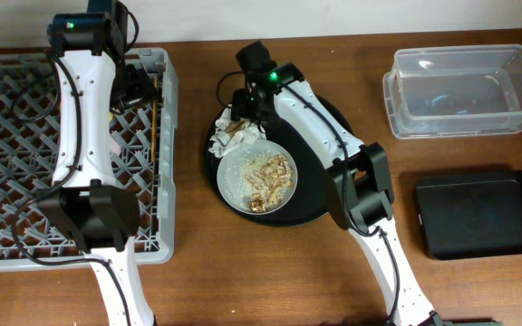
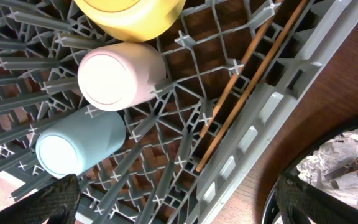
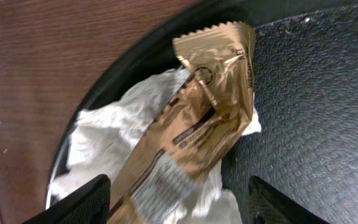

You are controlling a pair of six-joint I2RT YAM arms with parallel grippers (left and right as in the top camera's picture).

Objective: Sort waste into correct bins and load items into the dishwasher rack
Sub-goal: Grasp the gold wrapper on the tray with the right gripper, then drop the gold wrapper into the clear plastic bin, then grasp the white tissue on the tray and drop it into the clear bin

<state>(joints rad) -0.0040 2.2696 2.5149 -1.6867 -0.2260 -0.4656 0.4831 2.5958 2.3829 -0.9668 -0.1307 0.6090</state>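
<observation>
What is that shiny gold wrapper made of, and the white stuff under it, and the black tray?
The wrapper looks like thin foil-lined plastic: glossy gold, creased, zigzag sealed edge. The napkin under it looks like soft paper: matte white, crumpled. The tray seems black plastic, grainy and speckled, though I can't be sure.

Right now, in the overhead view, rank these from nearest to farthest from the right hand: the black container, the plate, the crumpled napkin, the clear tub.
1. crumpled napkin: right at the right hand, mid-table.
2. plate: just below the napkin in the picture.
3. clear tub: far right, top of the picture.
4. black container: far right, lower down.
</observation>
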